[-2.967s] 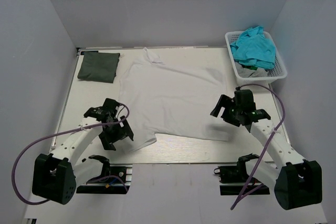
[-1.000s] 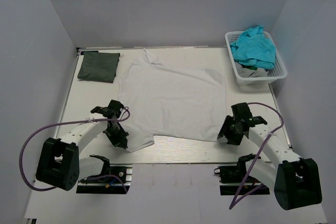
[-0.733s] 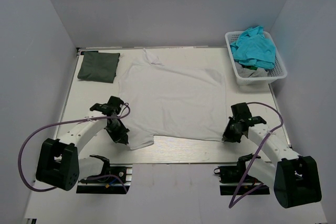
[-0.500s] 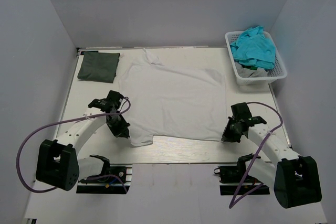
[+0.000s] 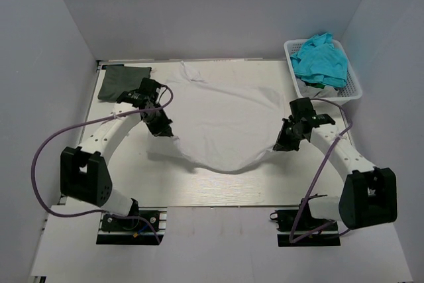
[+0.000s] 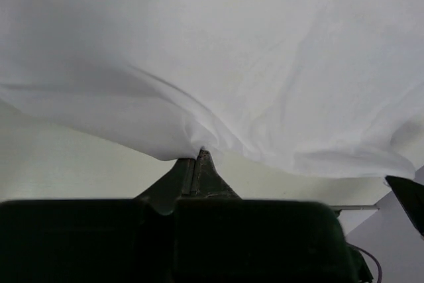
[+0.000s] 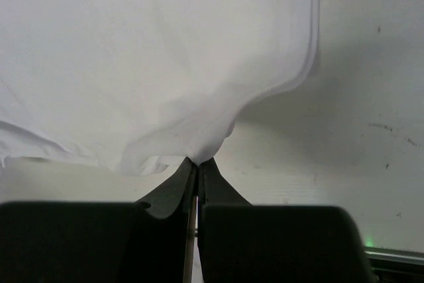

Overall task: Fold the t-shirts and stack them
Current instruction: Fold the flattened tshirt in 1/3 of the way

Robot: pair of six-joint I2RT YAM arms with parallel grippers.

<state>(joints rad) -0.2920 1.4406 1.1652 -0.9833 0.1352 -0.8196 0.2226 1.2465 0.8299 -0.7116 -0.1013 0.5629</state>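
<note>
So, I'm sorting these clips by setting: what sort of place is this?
Most likely a robotics lab test cell, not a home. The left arm and right arm are mounted at the edge of a white table, plain grey walls box it in, and teal t-shirts sit in a plastic basket.

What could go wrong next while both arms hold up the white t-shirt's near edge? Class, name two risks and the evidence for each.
1. The left gripper and the right gripper each pinch only a sliver of the white t-shirt at its edge, so the fabric might slip free.
2. The lifted edge sags between them. Laid down like that, the fold may come out creased or uneven.
</note>
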